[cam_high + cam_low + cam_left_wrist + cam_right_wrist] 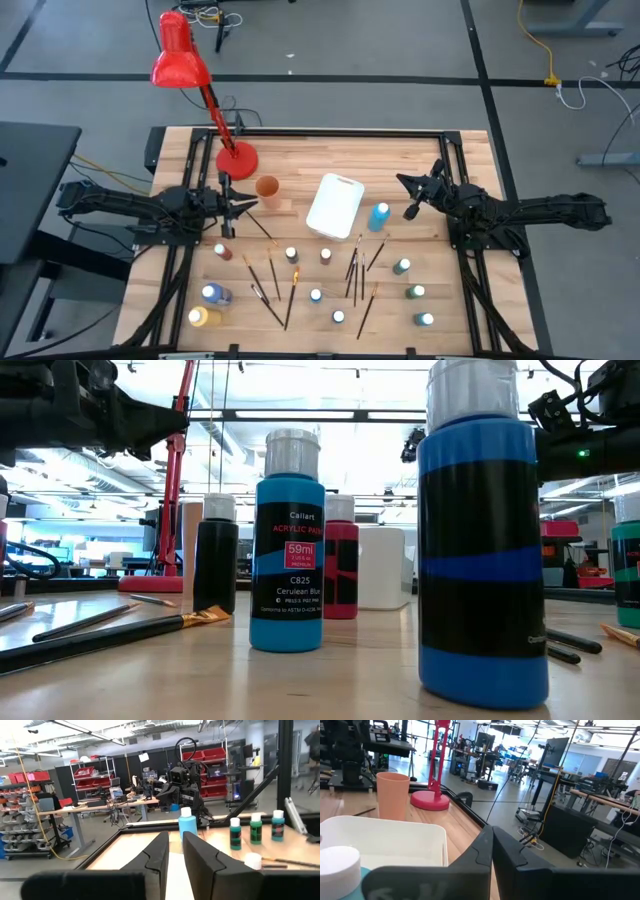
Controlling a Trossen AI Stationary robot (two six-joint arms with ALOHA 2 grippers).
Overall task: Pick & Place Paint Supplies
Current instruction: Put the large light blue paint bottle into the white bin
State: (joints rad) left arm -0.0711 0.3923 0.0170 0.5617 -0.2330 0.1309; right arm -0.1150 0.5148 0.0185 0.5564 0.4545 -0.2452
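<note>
The left gripper (243,207) is hovering beside the peach plastic cup (267,187), its fingers (159,854) sitting slightly apart and holding nothing; the white-capped paint bottles (315,296) and thin brushes (272,300) are lying scattered over the wooden tabletop (300,150), none yet in the white rectangular bin (335,205); the right gripper (412,196), fingers pressed together, is waiting near the light-blue bottle (379,216). A careless descent could, I think, topple crowded bottles or roll brushes away; one label is reading "Callart Acrylic Paint, 59ml, C825 Cerulean Blue" (287,570).
</note>
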